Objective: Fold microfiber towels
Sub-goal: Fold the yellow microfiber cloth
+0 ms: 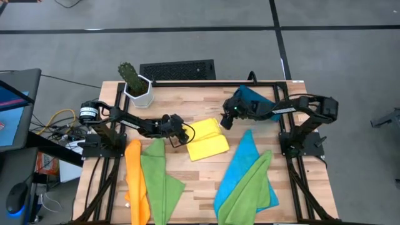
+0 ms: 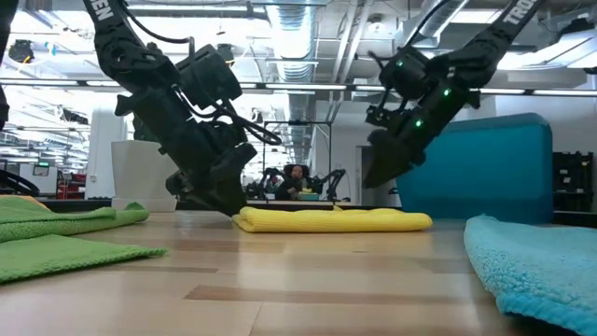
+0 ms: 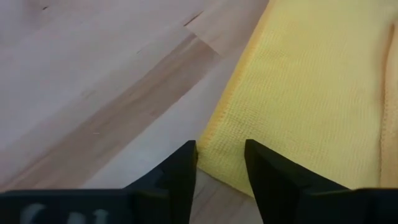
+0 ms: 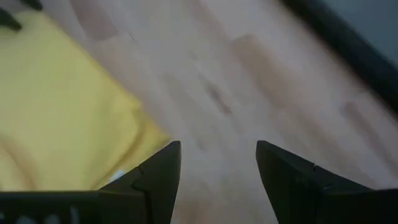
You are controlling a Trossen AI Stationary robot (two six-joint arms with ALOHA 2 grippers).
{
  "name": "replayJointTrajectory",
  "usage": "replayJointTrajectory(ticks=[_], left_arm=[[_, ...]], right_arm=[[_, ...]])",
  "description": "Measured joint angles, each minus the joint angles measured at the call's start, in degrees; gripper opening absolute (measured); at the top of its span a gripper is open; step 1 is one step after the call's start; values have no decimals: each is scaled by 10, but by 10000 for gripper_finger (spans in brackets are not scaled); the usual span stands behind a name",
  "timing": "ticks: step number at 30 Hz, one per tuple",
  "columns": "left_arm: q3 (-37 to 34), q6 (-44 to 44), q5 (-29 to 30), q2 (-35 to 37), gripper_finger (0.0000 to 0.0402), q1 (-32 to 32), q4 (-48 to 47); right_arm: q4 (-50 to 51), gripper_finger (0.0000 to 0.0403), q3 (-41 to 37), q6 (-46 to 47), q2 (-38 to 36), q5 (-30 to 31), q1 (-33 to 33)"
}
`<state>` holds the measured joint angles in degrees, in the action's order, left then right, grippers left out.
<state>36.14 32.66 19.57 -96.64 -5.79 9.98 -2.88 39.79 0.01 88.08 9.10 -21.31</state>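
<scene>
A yellow towel (image 1: 207, 140), folded into a flat pad, lies mid-table; it also shows low on the wood as the towel (image 2: 331, 220). My left gripper (image 1: 185, 136) slants down at its left end, open, with the towel's corner (image 3: 221, 158) between the fingers (image 3: 183, 171). My right gripper (image 1: 225, 120) hangs open above the table by the towel's far right side, with nothing between its fingers, only bare wood (image 4: 217, 106). An orange towel (image 1: 134, 178) and a green towel (image 1: 159, 178) lie near left. A blue towel (image 1: 240, 162) lies near right under a second green towel (image 1: 253, 184). My left gripper stands with a finger on either side of the yellow towel's left corner (image 3: 221, 158), coming slanting down from the table's left. The corner lies flat on the wood, not bunched. Whether the fingers touch it I cannot tell.
A teal tray (image 1: 253, 95) stands at the far right under the right arm, upright in the low view as the tray (image 2: 494, 168). A potted cactus (image 1: 137, 84) sits at the far left corner. Bare wood lies between the towel piles near the front edge (image 1: 200, 187).
</scene>
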Motion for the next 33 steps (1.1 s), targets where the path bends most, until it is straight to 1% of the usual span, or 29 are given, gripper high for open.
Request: replayJointTrajectory(ticks=[4, 8, 11, 14, 15, 19, 25, 27, 30, 33], left_arm=[[0, -1, -1, 0, 127, 0, 1], [0, -5, -1, 0, 127, 0, 1], [0, -5, -1, 0, 127, 0, 1], [0, -14, -2, 0, 127, 0, 0], [0, -21, -2, 0, 127, 0, -1], [0, -25, -3, 0, 127, 0, -1], [0, -30, -5, 0, 127, 0, -2], [0, -30, -5, 0, 127, 0, -2], [0, -30, -5, 0, 127, 0, -2], [0, -35, -9, 0, 127, 0, -2]], right_arm=[[47, 235, 0, -21, -53, 5, -31], [78, 235, 0, -49, -78, 32, -77], [80, 235, 1, -51, -83, 28, -115], [76, 235, 0, -52, -83, -9, -134], [71, 235, 0, -57, -83, -12, -137], [54, 235, 1, -66, -83, 4, -164], [50, 235, 1, -76, -83, -2, -203], [39, 235, 1, -76, -83, -25, -215], [34, 235, 1, -55, -85, -89, -227], [37, 235, 1, -37, -95, -119, -219]])
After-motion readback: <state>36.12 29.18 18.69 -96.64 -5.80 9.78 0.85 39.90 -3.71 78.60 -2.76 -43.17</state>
